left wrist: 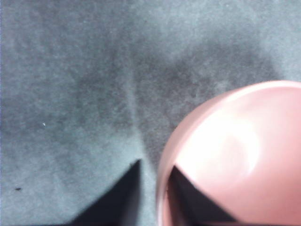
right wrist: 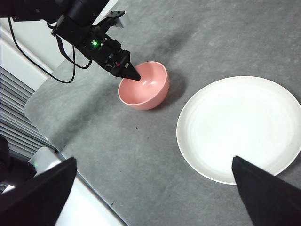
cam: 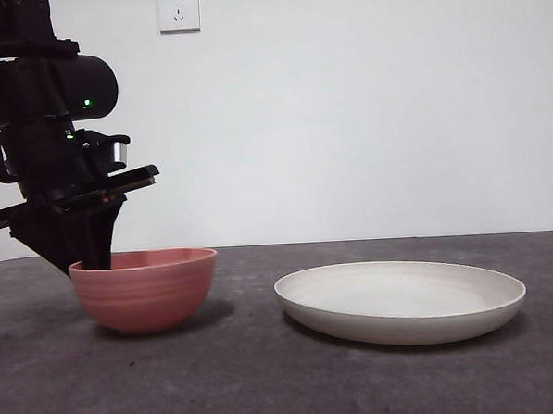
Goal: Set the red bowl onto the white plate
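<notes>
Left end effector (left wrist: 154,197) straddled the bowl's (cam: 145,288) rim on the side away from the plate (cam: 400,300), one jaw inside, one outside, apart and not yet clamped as far as the views showed. That bowl sat upright on the bench (cam: 267,384), well apart from the plate and level with it. Closing squarely on the wall, then lifting straight before carrying across, would likely keep the bowl from tipping. Right end effector (right wrist: 150,197) waited high and back from the plate, jaws wide apart.
</notes>
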`<state>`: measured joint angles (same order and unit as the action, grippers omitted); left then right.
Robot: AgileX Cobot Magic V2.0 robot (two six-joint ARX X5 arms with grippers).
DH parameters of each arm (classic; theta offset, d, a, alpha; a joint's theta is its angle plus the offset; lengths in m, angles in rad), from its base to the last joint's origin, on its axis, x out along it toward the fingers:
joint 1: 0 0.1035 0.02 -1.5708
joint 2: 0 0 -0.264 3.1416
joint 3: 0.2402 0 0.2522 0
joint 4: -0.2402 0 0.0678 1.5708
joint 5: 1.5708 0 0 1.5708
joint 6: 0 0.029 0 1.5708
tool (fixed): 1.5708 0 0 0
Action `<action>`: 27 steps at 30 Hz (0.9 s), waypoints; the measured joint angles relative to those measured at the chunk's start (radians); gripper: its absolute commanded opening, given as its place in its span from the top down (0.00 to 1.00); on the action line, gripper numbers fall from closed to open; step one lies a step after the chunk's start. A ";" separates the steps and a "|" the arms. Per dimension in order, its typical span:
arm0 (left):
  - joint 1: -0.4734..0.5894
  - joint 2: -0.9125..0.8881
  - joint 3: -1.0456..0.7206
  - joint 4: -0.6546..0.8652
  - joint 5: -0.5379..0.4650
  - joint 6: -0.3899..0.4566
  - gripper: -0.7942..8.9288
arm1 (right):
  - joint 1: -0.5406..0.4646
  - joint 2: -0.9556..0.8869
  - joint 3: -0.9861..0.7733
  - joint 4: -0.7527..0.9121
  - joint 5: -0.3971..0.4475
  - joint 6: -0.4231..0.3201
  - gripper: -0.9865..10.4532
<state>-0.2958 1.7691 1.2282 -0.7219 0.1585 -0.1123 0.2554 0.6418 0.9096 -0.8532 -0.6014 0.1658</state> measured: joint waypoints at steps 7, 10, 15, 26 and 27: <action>-0.003 0.000 0.026 -0.046 -0.001 0.003 0.91 | 0.000 0.000 0.000 0.000 0.000 0.000 0.42; -0.013 0.001 0.065 -0.100 -0.003 0.003 0.91 | 0.000 0.000 0.000 0.000 0.000 0.000 0.42; -0.067 0.001 0.162 -0.157 -0.004 0.003 0.91 | 0.000 0.000 0.000 0.000 0.000 0.000 0.42; -0.270 0.093 0.410 -0.166 -0.003 -0.002 0.91 | 0.000 0.000 0.000 0.005 0.000 0.000 0.42; -0.285 0.113 0.437 -0.167 -0.003 -0.002 0.91 | 0.000 0.000 0.000 0.005 0.000 0.000 0.42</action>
<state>-0.5808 1.8820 1.6653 -0.8886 0.1555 -0.1139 0.2554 0.6418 0.9096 -0.8482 -0.6014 0.1658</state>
